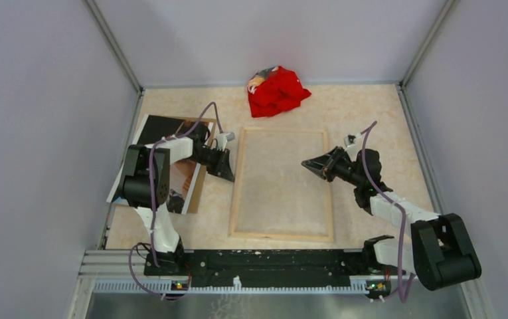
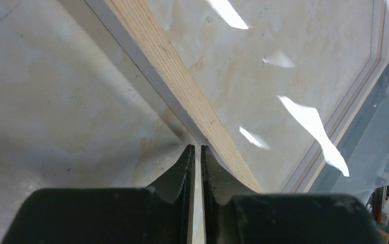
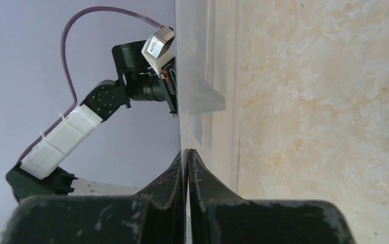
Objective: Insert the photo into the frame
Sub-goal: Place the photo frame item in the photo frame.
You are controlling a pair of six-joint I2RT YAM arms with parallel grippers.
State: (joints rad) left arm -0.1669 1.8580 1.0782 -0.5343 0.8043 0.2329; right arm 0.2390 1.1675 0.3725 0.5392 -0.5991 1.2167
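Your photo (image 1: 160, 128) lies flat at the left side of the table, partly hidden beneath the left arm, on the brown backing board (image 1: 196, 189). It's well apart from the frame (image 1: 236, 189), which lies back-up in the middle, pale wood edges showing, nothing in it. The left gripper (image 2: 198, 148) is down at the frame's left wooden edge, jaws drawn in to a thin slit, and you can't tell from here whether they've nipped anything. The right gripper (image 3: 184, 152) is clenched tight on nothing, tips well above the pane on the frame's right side. Now think about that print: it looks paper-thin, light and floppy, so it will likely sag and curl if you lift it by one corner, and a hard pinch could crease it. Lying flat, it offers no lip, so go for an edge that seems to overhang the board, probably the white margin at the near left, and slide before you lift. The frame is the stiff one, but its clear pane looks slick and breakable, so hold the wood rather than the pane.
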